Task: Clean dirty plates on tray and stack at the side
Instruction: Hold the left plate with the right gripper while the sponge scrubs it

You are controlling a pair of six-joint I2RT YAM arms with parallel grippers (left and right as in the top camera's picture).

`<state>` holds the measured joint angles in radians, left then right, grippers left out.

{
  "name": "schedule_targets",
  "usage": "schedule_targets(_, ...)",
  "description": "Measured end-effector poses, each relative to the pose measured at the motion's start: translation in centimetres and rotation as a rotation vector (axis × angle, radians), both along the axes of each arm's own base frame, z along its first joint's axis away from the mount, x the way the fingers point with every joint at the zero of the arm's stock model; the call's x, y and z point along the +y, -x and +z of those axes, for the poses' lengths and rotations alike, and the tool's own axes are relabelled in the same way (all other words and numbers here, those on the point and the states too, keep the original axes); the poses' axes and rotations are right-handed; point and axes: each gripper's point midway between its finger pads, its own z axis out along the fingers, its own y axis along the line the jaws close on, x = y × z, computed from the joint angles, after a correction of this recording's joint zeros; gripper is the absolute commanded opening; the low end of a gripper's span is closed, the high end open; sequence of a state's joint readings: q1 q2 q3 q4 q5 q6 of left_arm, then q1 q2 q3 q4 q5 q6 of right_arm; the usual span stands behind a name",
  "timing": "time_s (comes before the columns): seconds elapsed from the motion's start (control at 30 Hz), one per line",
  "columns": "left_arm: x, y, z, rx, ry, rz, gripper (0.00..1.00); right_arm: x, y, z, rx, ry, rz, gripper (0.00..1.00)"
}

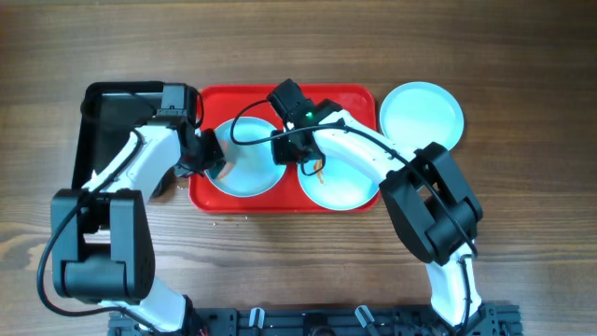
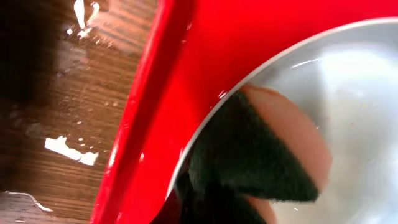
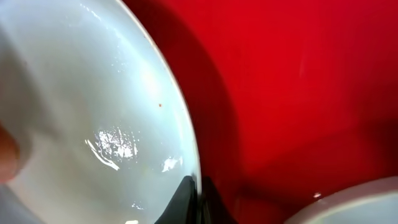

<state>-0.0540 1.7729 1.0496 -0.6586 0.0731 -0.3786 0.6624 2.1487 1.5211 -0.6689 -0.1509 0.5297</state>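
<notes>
The red tray (image 1: 347, 94) holds two pale plates. My left gripper (image 1: 209, 159) is shut on a green and orange sponge (image 2: 261, 155) that rests on the left rim of the left plate (image 1: 250, 168); that plate (image 2: 360, 112) and the tray (image 2: 205, 56) also show in the left wrist view. My right gripper (image 1: 285, 153) is shut on the right rim of that same plate, fingers (image 3: 199, 194) pinching its edge (image 3: 93, 93). The right plate (image 1: 340, 187) has an orange-brown smear near its left side. A third plate (image 1: 422, 114) lies on the table right of the tray.
A black tray (image 1: 112, 107) lies left of the red tray, under my left arm. Wet patches shine on the wooden table (image 2: 68, 149) beside the red tray's edge. The second plate's rim (image 3: 354, 199) lies close to my right fingers.
</notes>
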Motion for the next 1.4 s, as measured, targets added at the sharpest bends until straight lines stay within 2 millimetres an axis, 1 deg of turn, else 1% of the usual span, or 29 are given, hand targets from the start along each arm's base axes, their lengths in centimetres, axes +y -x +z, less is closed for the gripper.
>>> schedule_targets(0.1, -1.5, -1.0, 1.5, -0.037, 0.103, -0.013, 0.04, -0.6, -0.3, 0.1, -0.008, 0.017, -0.008, 0.04)
schedule_targets(0.23, -4.2, -1.2, 4.5, -0.092, 0.253, -0.042, 0.04, -0.8, -0.4, 0.1, -0.01, 0.024, -0.009, 0.04)
schedule_targets(0.3, -5.4, -1.2, 4.7, -0.095, 0.282, -0.051, 0.04, -0.8, -0.4, 0.1, -0.01, 0.024, -0.009, 0.04)
schedule_targets(0.37, -6.8, -1.1, 4.5, -0.101, 0.303, -0.067, 0.04, -0.8, -0.4, 0.1, -0.011, 0.024, -0.009, 0.04)
schedule_targets(0.4, -7.4, -0.9, 4.0, -0.091, 0.313, -0.069, 0.04, -0.8, -0.4, 0.1, -0.011, 0.024, -0.009, 0.04)
schedule_targets(0.53, -9.1, 0.5, 0.3, 0.007, 0.318, -0.071, 0.04, -0.9, -0.3, 0.0, -0.008, 0.028, -0.01, 0.04)
schedule_targets(0.6, -9.3, 0.5, -0.1, 0.02, 0.33, -0.068, 0.04, -1.0, -0.3, 0.1, -0.008, 0.032, -0.012, 0.04)
schedule_targets(0.67, -8.6, 0.9, -0.4, 0.04, 0.29, -0.056, 0.04, -1.1, -0.3, 0.0, -0.005, 0.034, -0.012, 0.04)
schedule_targets(0.77, -6.0, 2.5, -1.0, 0.115, 0.141, -0.019, 0.04, -0.5, 0.3, 0.1, 0.009, 0.02, 0.004, 0.04)
schedule_targets(0.8, -5.0, 3.0, -0.9, 0.135, 0.088, -0.007, 0.04, -0.3, 0.5, 0.1, 0.011, 0.018, 0.011, 0.04)
schedule_targets(0.83, -3.6, 3.5, -0.8, 0.158, 0.023, 0.011, 0.04, -0.2, 0.6, 0.1, 0.013, 0.016, 0.015, 0.04)
schedule_targets(0.87, -1.6, 4.0, -0.7, 0.183, -0.058, 0.036, 0.04, -0.2, 0.6, 0.1, 0.013, 0.015, 0.016, 0.04)
schedule_targets(0.9, -0.5, 4.3, -0.6, 0.196, -0.092, 0.056, 0.04, 0.0, 0.7, 0.1, 0.017, 0.008, 0.018, 0.04)
schedule_targets(0.97, 0.6, 4.1, 0.1, 0.206, -0.135, 0.064, 0.04, 0.6, 1.2, 0.2, 0.026, -0.006, 0.033, 0.04)
schedule_targets(1.07, 2.3, 3.4, 1.7, 0.214, -0.19, 0.085, 0.04, 0.6, 1.3, 0.2, 0.029, -0.008, 0.035, 0.04)
schedule_targets(1.13, 3.4, 2.0, 3.3, 0.181, -0.221, 0.11, 0.04, -0.2, 0.8, 0.0, 0.022, 0.015, 0.018, 0.04)
schedule_targets(1.17, 3.6, 1.4, 3.8, 0.162, -0.21, 0.123, 0.04, -0.5, 0.6, 0.0, 0.019, 0.019, 0.011, 0.04)
schedule_targets(1.2, 3.2, 0.9, 4.0, 0.146, -0.175, 0.123, 0.04, -0.8, 0.3, 0.0, 0.016, 0.023, 0.003, 0.04)
schedule_targets(1.23, 2.4, 0.6, 4.2, 0.135, -0.121, 0.111, 0.04, -0.9, 0.2, 0.0, 0.015, 0.024, 0.0, 0.04)
schedule_targets(1.27, 1.1, 0.4, 4.3, 0.127, -0.047, 0.09, 0.04, -0.9, 0.2, 0.0, 0.013, 0.027, -0.002, 0.04)
schedule_targets(1.3, -1.0, -0.1, 4.4, 0.113, 0.06, 0.059, 0.04, -1.0, 0.1, 0.1, 0.01, 0.03, -0.003, 0.04)
schedule_targets(1.33, -2.2, -0.4, 4.6, 0.098, 0.116, 0.042, 0.04, -1.0, 0.1, 0.0, 0.01, 0.03, -0.003, 0.04)
schedule_targets(1.37, -4.1, -1.0, 4.7, 0.069, 0.188, 0.004, 0.04, -1.0, 0.1, 0.0, 0.009, 0.031, -0.003, 0.04)
schedule_targets(1.4, -4.9, -0.9, 4.7, 0.065, 0.209, -0.014, 0.04, -1.0, 0.1, 0.0, 0.009, 0.031, -0.003, 0.04)
